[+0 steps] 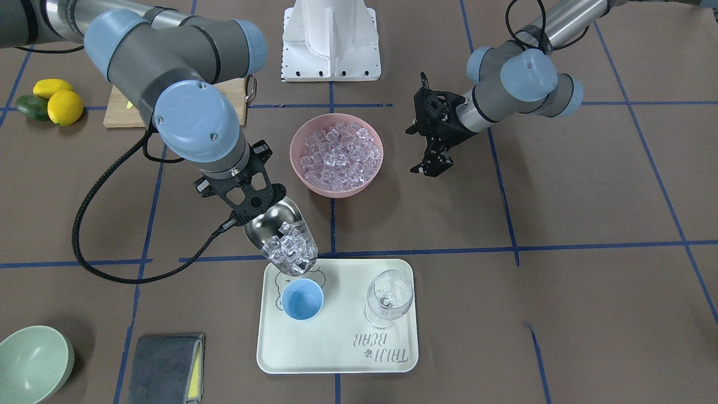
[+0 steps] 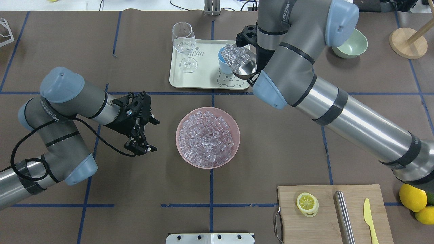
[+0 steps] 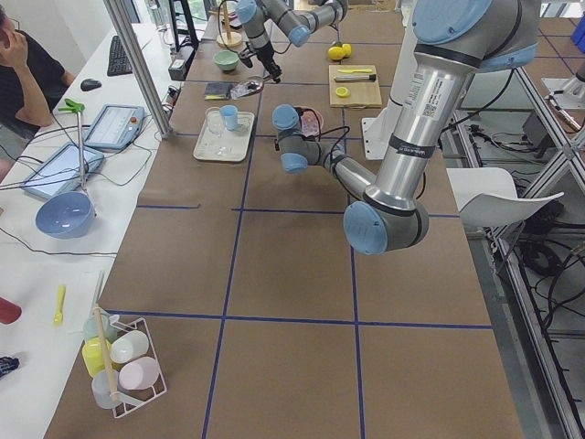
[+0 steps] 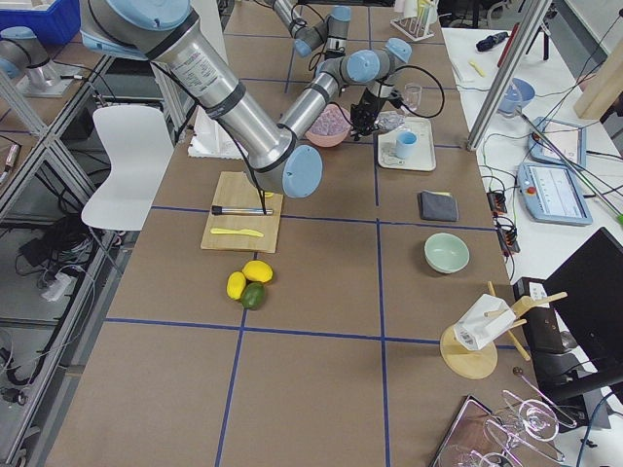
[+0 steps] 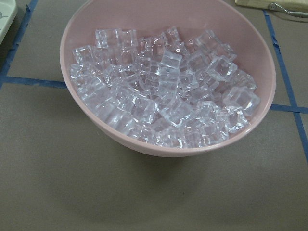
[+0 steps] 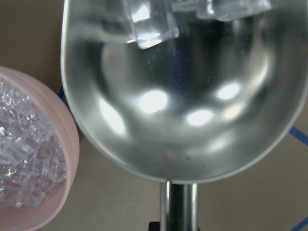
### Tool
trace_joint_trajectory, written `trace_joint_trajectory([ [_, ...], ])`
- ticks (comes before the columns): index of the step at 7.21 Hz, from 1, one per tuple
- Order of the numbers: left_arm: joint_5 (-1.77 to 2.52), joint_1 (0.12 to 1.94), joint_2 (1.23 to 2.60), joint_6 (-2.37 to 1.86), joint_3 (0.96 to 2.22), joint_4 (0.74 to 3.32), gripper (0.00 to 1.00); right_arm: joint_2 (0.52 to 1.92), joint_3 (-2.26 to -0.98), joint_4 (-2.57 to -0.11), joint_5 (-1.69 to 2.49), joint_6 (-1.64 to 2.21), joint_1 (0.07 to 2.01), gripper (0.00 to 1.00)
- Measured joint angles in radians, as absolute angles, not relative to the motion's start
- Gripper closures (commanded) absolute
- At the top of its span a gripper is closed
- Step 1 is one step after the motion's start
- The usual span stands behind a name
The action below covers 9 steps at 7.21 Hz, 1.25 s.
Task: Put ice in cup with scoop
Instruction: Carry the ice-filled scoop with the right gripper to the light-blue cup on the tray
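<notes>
My right claw (image 1: 252, 203) is clamped on the handle of the scoop (image 1: 276, 227), its trough tilted forward, open side up, with ice (image 1: 289, 250) crowded at the lip. I judge the steel stiff but slick and the cubes hard, glassy and quick to slide — a small tilt may loose them all at once, so the hold belongs far back on the thin handle. In the front-facing view the cup (image 1: 303, 299) stands close under the lip at five o'clock; it looks like light plastic that a falling heap could nudge. It sits on the tray (image 1: 314, 348), with a wine glass (image 1: 389, 296) at its three o'clock — fragile and near. At one o'clock of the scoop, the pink bowl (image 1: 336, 192) holds the rest. My left claw (image 1: 432, 164) hangs spread and empty beyond it.
</notes>
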State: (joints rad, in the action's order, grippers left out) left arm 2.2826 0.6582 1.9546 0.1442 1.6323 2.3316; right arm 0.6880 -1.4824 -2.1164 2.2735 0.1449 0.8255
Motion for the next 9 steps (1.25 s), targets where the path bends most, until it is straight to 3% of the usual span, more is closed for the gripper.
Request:
trace_joint_trajectory([
  [3, 2.283, 0.658, 1.953, 0.145, 1.630, 2.332, 0.00, 0.605, -1.330, -2.115, 2.290, 0.137, 0.853, 1.00],
  [9, 2.283, 0.658, 1.953, 0.147, 1.626, 2.333, 0.00, 0.505, -1.153, -2.162, 2.219, 0.050, 0.841, 1.00],
])
